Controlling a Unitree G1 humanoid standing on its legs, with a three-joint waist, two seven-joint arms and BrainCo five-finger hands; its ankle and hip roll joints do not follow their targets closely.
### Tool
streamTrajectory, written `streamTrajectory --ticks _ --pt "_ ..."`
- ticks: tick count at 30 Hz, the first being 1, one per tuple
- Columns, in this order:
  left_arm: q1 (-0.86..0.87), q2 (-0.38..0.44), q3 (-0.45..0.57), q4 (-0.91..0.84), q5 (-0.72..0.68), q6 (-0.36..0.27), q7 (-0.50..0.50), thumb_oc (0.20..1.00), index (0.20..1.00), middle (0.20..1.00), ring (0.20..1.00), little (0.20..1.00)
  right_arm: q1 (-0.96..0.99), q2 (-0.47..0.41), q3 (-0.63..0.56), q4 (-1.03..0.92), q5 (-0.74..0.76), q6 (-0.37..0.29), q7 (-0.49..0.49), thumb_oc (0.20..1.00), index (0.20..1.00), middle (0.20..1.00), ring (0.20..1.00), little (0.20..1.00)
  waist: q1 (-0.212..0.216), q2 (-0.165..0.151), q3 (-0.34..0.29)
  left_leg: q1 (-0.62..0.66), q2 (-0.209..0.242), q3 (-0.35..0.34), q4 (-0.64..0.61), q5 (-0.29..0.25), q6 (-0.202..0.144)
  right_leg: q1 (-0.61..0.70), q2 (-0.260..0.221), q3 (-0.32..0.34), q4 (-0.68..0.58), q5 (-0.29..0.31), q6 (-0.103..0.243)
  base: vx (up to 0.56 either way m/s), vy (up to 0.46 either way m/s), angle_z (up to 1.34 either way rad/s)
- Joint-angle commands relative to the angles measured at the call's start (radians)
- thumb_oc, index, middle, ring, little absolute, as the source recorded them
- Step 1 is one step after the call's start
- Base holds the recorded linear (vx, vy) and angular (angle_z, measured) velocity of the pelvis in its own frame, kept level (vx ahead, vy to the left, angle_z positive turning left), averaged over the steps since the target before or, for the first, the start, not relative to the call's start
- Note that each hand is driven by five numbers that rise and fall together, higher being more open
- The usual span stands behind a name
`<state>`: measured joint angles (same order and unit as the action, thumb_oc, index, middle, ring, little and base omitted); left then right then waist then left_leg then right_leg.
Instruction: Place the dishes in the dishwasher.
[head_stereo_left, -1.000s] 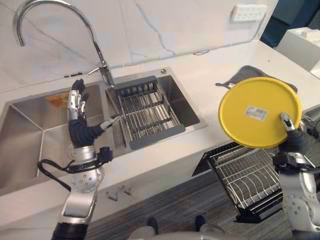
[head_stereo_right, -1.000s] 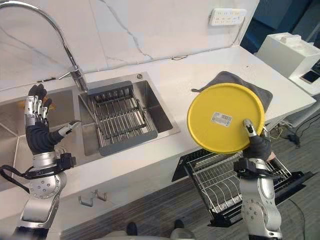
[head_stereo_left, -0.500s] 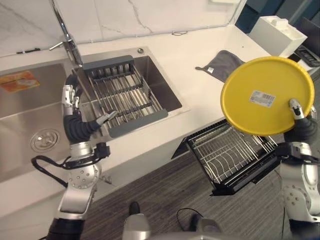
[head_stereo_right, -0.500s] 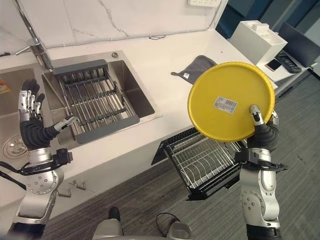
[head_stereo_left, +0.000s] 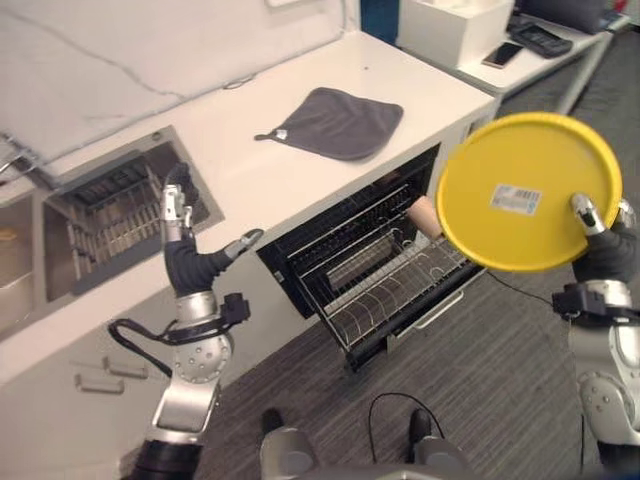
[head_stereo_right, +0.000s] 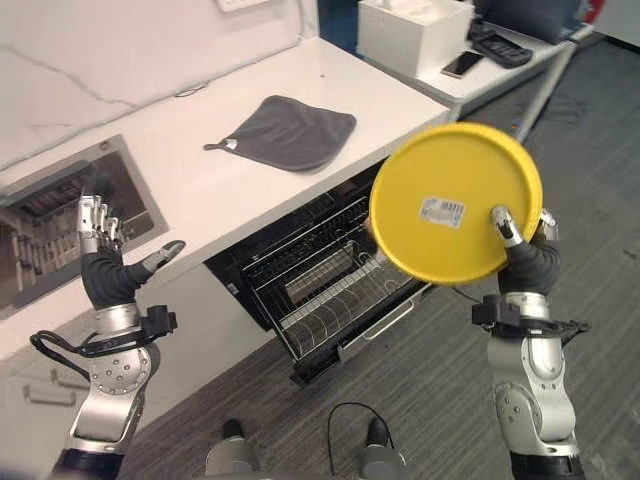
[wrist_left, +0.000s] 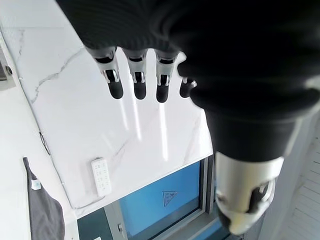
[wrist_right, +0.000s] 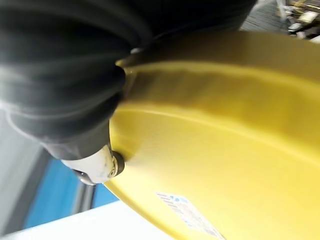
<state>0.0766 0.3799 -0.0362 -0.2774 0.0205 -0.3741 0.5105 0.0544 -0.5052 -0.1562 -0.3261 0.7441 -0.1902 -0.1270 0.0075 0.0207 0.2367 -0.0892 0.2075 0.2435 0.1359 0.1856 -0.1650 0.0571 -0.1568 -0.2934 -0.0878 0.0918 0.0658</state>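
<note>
1. Yellow plate (head_stereo_left: 525, 190), round with a white sticker on its underside, is held upright in the air by the right hand (head_stereo_left: 598, 240), whose thumb presses the plate's near face while the rest of the hand grips its lower right edge
2. It hangs above and to the right of the pulled-out dishwasher rack (head_stereo_left: 385, 290), apart from it
3. Dishwasher rack is a wire basket drawn out from the open dishwasher (head_stereo_right: 300, 255) under the white counter (head_stereo_left: 270, 170), with a pale cup-like item (head_stereo_left: 425, 213) in its far right part
4. Left hand (head_stereo_left: 185, 245) is raised in front of the counter edge, fingers (wrist_left: 137, 82) straight and spread, thumb out to the side, holding nothing
5. Grey cloth (head_stereo_left: 335, 122) lies flat on the counter behind the dishwasher
6. Sink (head_stereo_left: 110, 215) with a grey drying rack sits at the counter's left end
</note>
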Motion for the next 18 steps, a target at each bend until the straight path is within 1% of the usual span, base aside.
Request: streamTrajectory --ticks 1,2,3,6,7,9,10,11,12,13,14,15,16,17,18 --pt "-0.056 0.117 0.065 -0.070 0.019 -0.058 0.009 1.000 1.000 1.000 1.000 1.000 -0.128 0.051 0.002 -0.081 -0.098 -0.090 -0.013 0.200 0.200 0.200 0.200 0.200 0.006 -0.069 -0.012 0.092 0.011 -0.003 -0.079 -0.160 0.024 0.072 -0.055 -0.002 0.001 -0.053 0.083 0.08 0.172 0.64" --pt "-0.060 0.122 0.055 -0.071 0.047 -0.044 0.019 1.000 1.000 1.000 1.000 1.000 -0.134 0.056 0.023 -0.083 -0.147 -0.081 -0.021 0.200 0.200 0.200 0.200 0.200 0.013 -0.061 -0.025 0.122 -0.007 -0.047 -0.135 -0.151 0.033 0.075 -0.053 0.012 0.001 -0.056 0.088 0.14 0.269 0.50" --pt "-0.062 0.131 0.041 -0.073 0.096 -0.022 0.017 1.000 1.000 1.000 1.000 1.000 -0.121 0.051 0.034 -0.088 -0.182 -0.068 -0.007 0.200 0.200 0.200 0.200 0.200 0.014 -0.053 -0.043 0.162 -0.017 -0.060 -0.199 -0.137 0.036 0.088 -0.055 0.012 0.001 -0.058 0.097 0.15 0.266 0.13" --pt "-0.062 0.147 0.034 -0.065 0.108 -0.008 -0.030 1.000 1.000 1.000 1.000 1.000 -0.114 0.029 0.024 -0.070 -0.222 -0.065 -0.013 0.200 0.200 0.200 0.200 0.200 0.028 -0.060 -0.058 0.177 -0.028 -0.076 -0.223 -0.148 0.037 0.098 -0.071 -0.016 0.001 -0.053 0.113 0.12 0.240 0.05" --pt "-0.056 0.159 0.041 -0.053 0.102 -0.028 -0.059 1.000 1.000 1.000 1.000 1.000 -0.110 0.015 -0.006 -0.054 -0.211 -0.069 -0.029 0.200 0.200 0.200 0.200 0.200 0.045 -0.073 -0.059 0.177 -0.044 -0.086 -0.223 -0.161 0.045 0.107 -0.089 -0.053 0.009 -0.046 0.129 0.09 0.268 0.16" --pt "-0.050 0.166 0.049 -0.049 0.093 -0.044 -0.078 1.000 1.000 1.000 1.000 1.000 -0.105 0.020 -0.022 -0.046 -0.209 -0.078 -0.041 0.200 0.200 0.200 0.200 0.200 0.053 -0.081 -0.055 0.175 -0.057 -0.106 -0.223 -0.171 0.059 0.107 -0.094 -0.060 0.045 -0.059 0.135 0.06 0.168 0.21" --pt "-0.045 0.177 0.055 -0.045 0.097 -0.067 -0.090 1.000 1.000 1.000 1.000 1.000 -0.094 0.026 -0.033 -0.046 -0.201 -0.097 -0.050 0.200 0.200 0.200 0.200 0.200 0.058 -0.090 -0.048 0.169 -0.068 -0.118 -0.223 -0.174 0.082 0.094 -0.094 -0.050 0.141 -0.059 0.135 0.03 0.051 0.31" --pt "-0.046 0.185 0.051 -0.042 0.115 -0.090 -0.095 1.000 1.000 1.000 1.000 1.000 -0.089 0.041 -0.030 -0.047 -0.197 -0.120 -0.061 0.200 0.200 0.200 0.200 0.200 0.051 -0.094 -0.032 0.169 -0.077 -0.146 -0.223 -0.176 0.101 0.037 -0.096 -0.006 0.255 -0.030 0.138 0.02 -0.013 0.37" --pt "-0.055 0.191 0.045 -0.040 0.129 -0.098 -0.099 1.000 1.000 1.000 1.000 1.000 -0.088 0.050 -0.025 -0.042 -0.192 -0.130 -0.062 0.200 0.200 0.200 0.200 0.200 0.042 -0.094 -0.023 0.167 -0.079 -0.169 -0.223 -0.178 0.107 0.003 -0.092 0.040 0.282 -0.023 0.136 0.00 -0.117 0.46" --pt "-0.075 0.199 0.036 -0.038 0.148 -0.104 -0.101 1.000 1.000 1.000 1.000 1.000 -0.093 0.062 -0.018 -0.030 -0.194 -0.143 -0.059 0.200 0.200 0.200 0.200 0.200 0.034 -0.094 -0.014 0.162 -0.073 -0.189 -0.223 -0.176 0.106 -0.021 -0.092 0.076 0.265 -0.023 0.129 -0.05 -0.245 0.62" --pt "-0.105 0.207 0.027 -0.034 0.159 -0.103 -0.096 1.000 1.000 1.000 1.000 1.000 -0.105 0.069 -0.008 -0.018 -0.216 -0.162 -0.061 0.200 0.200 0.200 0.200 0.200 0.031 -0.092 -0.009 0.146 -0.063 -0.206 -0.223 -0.164 0.100 -0.028 -0.099 0.099 0.205 -0.010 0.122 -0.08 -0.319 0.75" --pt "-0.122 0.212 0.024 -0.036 0.161 -0.094 -0.090 1.000 1.000 1.000 1.000 1.000 -0.114 0.070 0.001 -0.015 -0.241 -0.175 -0.061 0.200 0.200 0.200 0.200 0.200 0.028 -0.092 -0.007 0.139 -0.052 -0.213 -0.223 -0.163 0.094 -0.034 -0.114 0.115 0.177 0.021 0.125 -0.07 -0.415 0.74" --pt "-0.139 0.222 0.018 -0.035 0.156 -0.084 -0.088 1.000 1.000 1.000 1.000 1.000 -0.124 0.066 0.011 -0.024 -0.262 -0.184 -0.069 0.200 0.200 0.200 0.200 0.200 0.029 -0.092 -0.007 0.139 -0.032 -0.211 -0.223 -0.162 0.087 -0.032 -0.116 0.116 0.144 0.020 0.138 0.00 -0.370 0.56" --pt "-0.138 0.224 0.017 -0.035 0.157 -0.080 -0.098 1.000 1.000 1.000 1.000 1.000 -0.127 0.061 0.008 -0.027 -0.272 -0.179 -0.072 0.200 0.200 0.200 0.200 0.200 0.030 -0.091 -0.011 0.144 -0.017 -0.209 -0.223 -0.159 0.079 -0.013 -0.104 0.104 0.110 -0.002 0.140 0.08 -0.326 0.28" --pt "-0.133 0.224 0.014 -0.034 0.161 -0.074 -0.108 1.000 1.000 1.000 1.000 1.000 -0.132 0.053 0.005 -0.027 -0.281 -0.169 -0.076 0.200 0.200 0.200 0.200 0.200 0.031 -0.091 -0.015 0.147 -0.005 -0.206 -0.223 -0.157 0.072 0.005 -0.095 0.096 0.077 -0.011 0.139 0.09 -0.249 0.01"
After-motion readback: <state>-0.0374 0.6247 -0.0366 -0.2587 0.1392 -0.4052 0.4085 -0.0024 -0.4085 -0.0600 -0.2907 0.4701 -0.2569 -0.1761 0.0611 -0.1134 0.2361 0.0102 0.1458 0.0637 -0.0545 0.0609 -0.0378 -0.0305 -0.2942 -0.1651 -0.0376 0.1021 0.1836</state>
